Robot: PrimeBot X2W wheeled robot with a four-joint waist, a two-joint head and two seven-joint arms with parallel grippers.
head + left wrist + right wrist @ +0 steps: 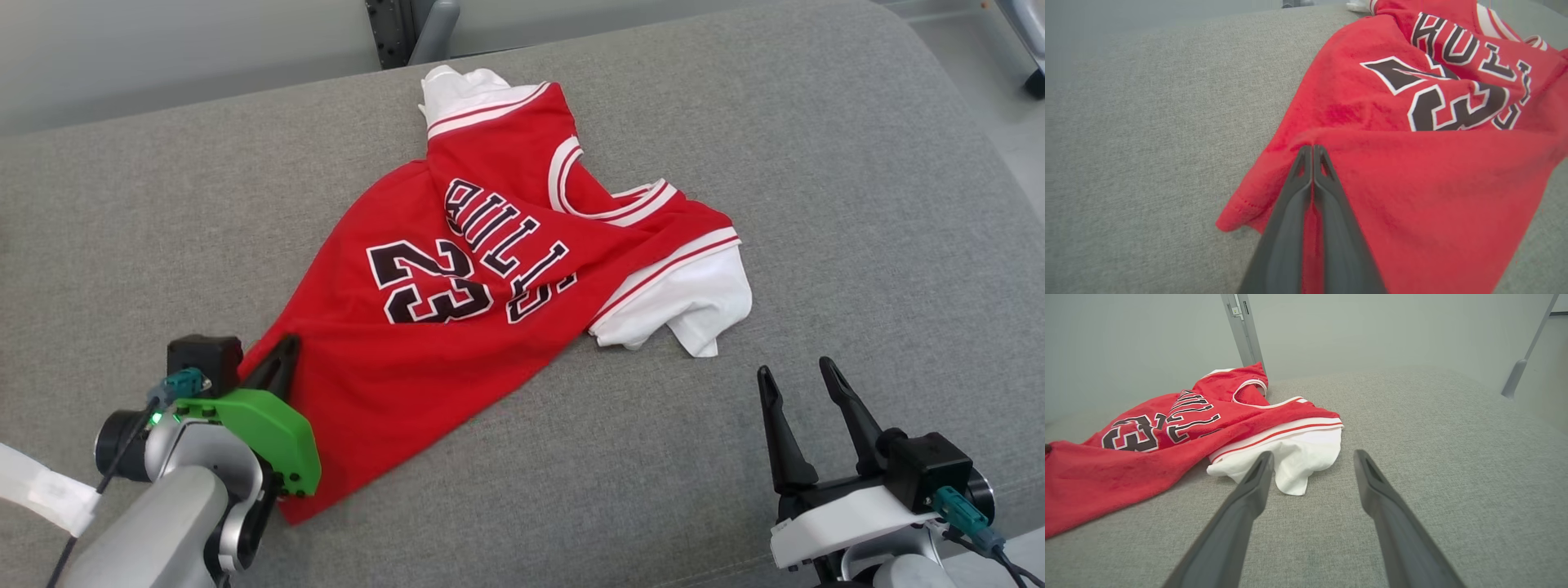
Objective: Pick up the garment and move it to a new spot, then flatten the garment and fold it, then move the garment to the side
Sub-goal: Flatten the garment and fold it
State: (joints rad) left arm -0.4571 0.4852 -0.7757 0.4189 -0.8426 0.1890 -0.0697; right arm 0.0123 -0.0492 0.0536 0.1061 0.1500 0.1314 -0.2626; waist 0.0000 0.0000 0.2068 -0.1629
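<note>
A red jersey with white sleeves and black "BULLS 23" lettering lies rumpled across the grey cushion. My left gripper is shut on the jersey's lower left hem; in the left wrist view the gripper pinches a raised fold of red cloth. My right gripper stands open above bare cushion, just below and right of the white sleeve. In the right wrist view this gripper has its open fingers pointing towards the white sleeve, apart from it.
The cushion's far edge runs along the top, with a dark metal post behind it. A grey pole stands off the right edge. Pale floor shows at the upper right.
</note>
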